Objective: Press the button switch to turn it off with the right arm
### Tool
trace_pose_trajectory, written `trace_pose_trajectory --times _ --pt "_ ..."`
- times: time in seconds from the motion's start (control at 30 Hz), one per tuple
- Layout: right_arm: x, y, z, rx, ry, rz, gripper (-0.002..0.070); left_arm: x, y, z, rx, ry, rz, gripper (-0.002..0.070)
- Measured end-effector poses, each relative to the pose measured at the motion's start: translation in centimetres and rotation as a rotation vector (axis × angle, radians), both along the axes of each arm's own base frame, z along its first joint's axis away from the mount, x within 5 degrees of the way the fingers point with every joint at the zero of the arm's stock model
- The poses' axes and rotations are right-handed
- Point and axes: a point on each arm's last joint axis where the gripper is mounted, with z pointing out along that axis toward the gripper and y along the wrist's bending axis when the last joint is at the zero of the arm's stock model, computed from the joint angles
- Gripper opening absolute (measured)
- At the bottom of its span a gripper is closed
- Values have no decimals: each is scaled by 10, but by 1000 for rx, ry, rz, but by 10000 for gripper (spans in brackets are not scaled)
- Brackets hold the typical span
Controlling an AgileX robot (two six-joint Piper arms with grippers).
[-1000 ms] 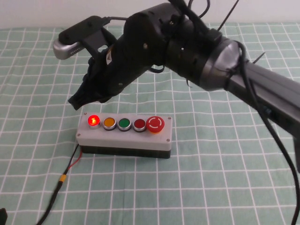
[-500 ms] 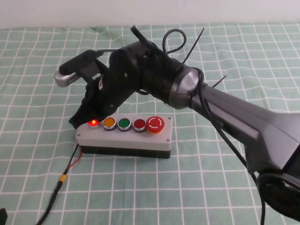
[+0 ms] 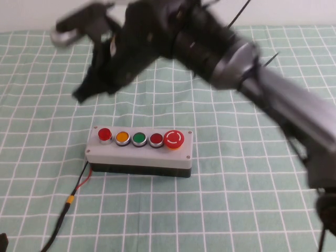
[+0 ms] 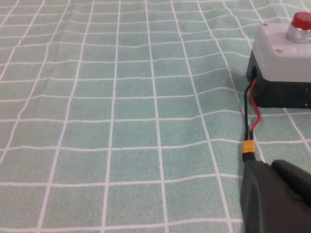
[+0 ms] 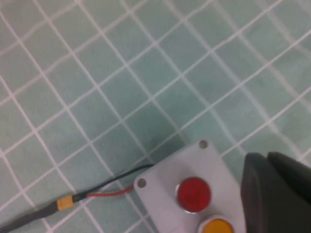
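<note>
The button switch (image 3: 139, 156), a grey box on a black base, lies on the green checked cloth. Its bright red end button (image 3: 105, 134) is dark, not glowing; it also shows in the right wrist view (image 5: 194, 193) and the left wrist view (image 4: 301, 20). My right gripper (image 3: 82, 96) is shut and empty, raised above and behind the box's left end, apart from the button. In the right wrist view the right gripper (image 5: 267, 158) hangs beside the red button. My left gripper (image 4: 269, 167) is shut and empty, low over the cloth near the box's cable.
An orange button (image 3: 122, 137), a green one (image 3: 139, 138), a darker red one (image 3: 156, 139) and a large red mushroom button (image 3: 174, 139) fill the row. A red and black cable with a yellow connector (image 3: 70, 199) runs from the box toward the front left.
The red end button glowed before and is now dark. My right gripper came down onto that button, then rose up and back, away from the box.
</note>
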Motion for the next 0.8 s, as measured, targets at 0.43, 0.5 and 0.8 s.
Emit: trace_pose_trajectory --times 0.43,0.5,0.8 --pt "-49 -101 138 14 -204 -157 -16 0 0 0 0 0 0 -3" --pt "-58 -111 145 15 -205 -157 -16 0 0 0 0 0 0 -3" --pt "-97 -151 135 39 -188 -176 -16 0 0 0 0 0 0 -3"
